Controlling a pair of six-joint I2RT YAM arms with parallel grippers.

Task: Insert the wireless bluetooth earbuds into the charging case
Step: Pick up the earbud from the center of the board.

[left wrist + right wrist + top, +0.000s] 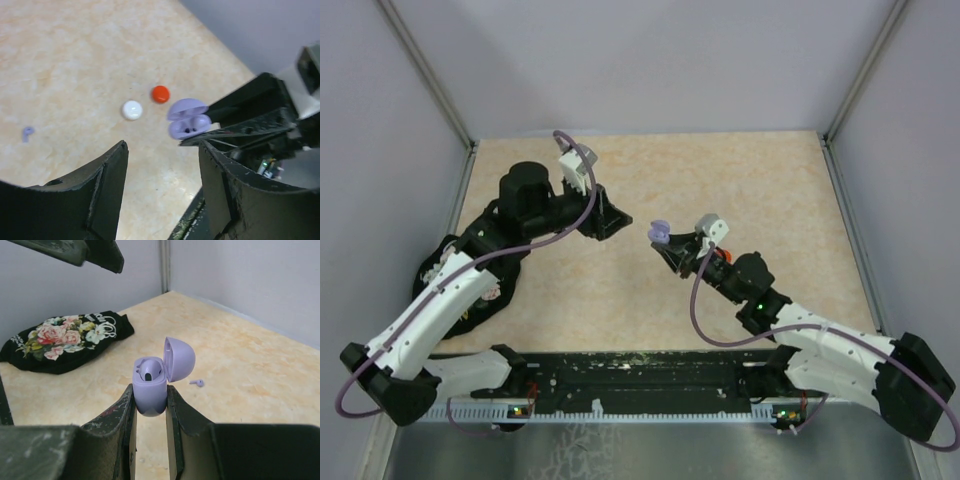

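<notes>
a: what's the right gripper [150,392] doing?
b: pinching the lilac charging case [150,380] between its fingers, lid open
a: and the left gripper [164,149]?
b: spread wide. one lilac earbud [198,383] lies on the table [240,370], beyond the right fingertips, off to their right

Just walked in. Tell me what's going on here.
The right gripper holds a lilac case, lid open, above the table. The left gripper is open and empty, hovering nearby. One lilac earbud lies loose on the table, not yet in the case. A white case and a red case sit closed further off, and a floral pouch lies by the left wall.
</notes>
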